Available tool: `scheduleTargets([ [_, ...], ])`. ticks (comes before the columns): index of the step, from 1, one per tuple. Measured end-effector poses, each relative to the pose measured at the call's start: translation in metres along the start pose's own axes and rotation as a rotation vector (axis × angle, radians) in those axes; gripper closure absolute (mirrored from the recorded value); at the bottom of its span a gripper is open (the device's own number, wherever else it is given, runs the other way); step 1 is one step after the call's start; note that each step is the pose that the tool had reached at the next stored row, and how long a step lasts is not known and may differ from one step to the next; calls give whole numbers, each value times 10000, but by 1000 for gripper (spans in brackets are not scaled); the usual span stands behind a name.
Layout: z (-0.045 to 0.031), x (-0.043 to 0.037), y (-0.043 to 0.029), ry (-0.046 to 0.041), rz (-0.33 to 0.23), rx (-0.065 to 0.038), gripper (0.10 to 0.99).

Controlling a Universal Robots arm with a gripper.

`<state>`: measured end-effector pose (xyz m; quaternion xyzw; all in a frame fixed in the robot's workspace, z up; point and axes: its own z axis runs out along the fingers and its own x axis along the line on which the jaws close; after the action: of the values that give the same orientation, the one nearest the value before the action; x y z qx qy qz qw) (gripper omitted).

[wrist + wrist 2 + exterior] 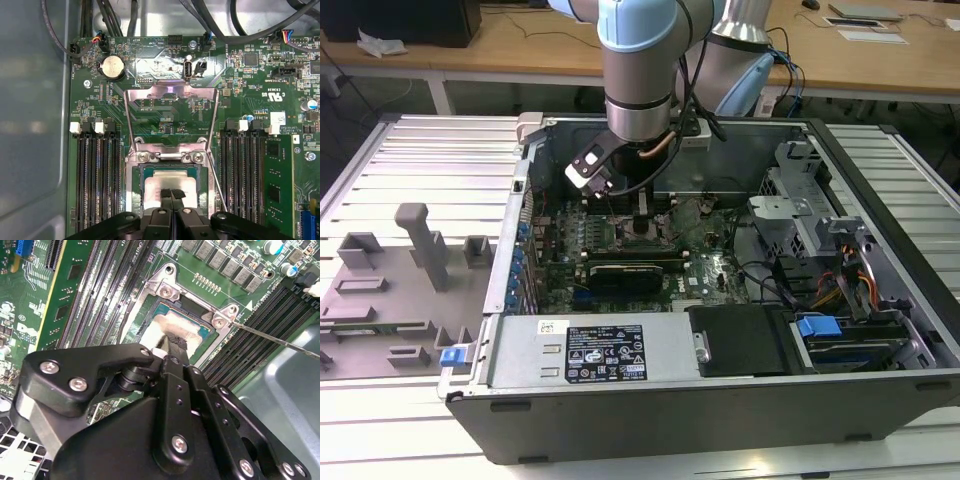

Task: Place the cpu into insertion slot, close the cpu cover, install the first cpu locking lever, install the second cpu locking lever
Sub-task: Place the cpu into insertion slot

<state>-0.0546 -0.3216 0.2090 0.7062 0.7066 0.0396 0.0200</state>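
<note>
Black jaws stood closed and empty over the pale silver square cpu [172, 177]: light, stiff, fragile, probably best gripped by edges.

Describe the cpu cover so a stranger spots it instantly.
In the open computer case, two banks of black memory slots flank a socket on the green motherboard. The cpu cover is the grey metal frame swung open from that socket; it alone shows green board through a square window.
</note>
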Motion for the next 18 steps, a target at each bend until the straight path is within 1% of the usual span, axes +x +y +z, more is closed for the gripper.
scheduleTargets([
  [5, 34, -2, -3, -3, 0, 2, 980],
  [14, 48, -1, -4, 1, 0, 0, 980],
  [15, 36, 1, -2, 14, 1, -9, 980],
  [16, 15, 1, 0, 8, 1, -5, 980],
  [18, -42, 1, 4, -1, 0, -2, 980],
])
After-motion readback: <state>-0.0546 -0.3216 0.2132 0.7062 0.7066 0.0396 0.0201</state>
